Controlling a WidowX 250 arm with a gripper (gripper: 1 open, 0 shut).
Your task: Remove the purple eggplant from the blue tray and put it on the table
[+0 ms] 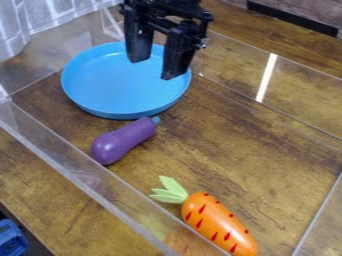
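Purple and glossy, the eggplant [123, 143] lies on its side on the dark wood-grain table [254, 140], out of the blue tray [100, 85] and just beside its near rim. Its teal stem cap points toward the tray, up and to the right in the view, while the plump rounded end points down and to the left, near the clear acrylic wall [87, 175]. I cannot tell whether the cap touches the rim.

The round blue tray sits flat on the table in the upper left part of the view. Over it hangs the black end effector [158, 62], coming in from the top of the picture and hiding part of the tray's far side. Its two dark fingers stand apart with blue tray showing between them, so it is open, and nothing is held between them. The eggplant is well clear of both fingers, nearer the bottom of the view.

An orange carrot [217, 225] with dark marks and pale green leaves [170, 190] lies on the table at the lower right of the eggplant, well apart from it. The leaves point up and to the left, and the body slants down and to the right. A bright streak of reflected light [266, 77] shows on the table to the right of the end effector. A small piece of something blue [11, 240] shows at the lower left corner, beyond the acrylic wall.
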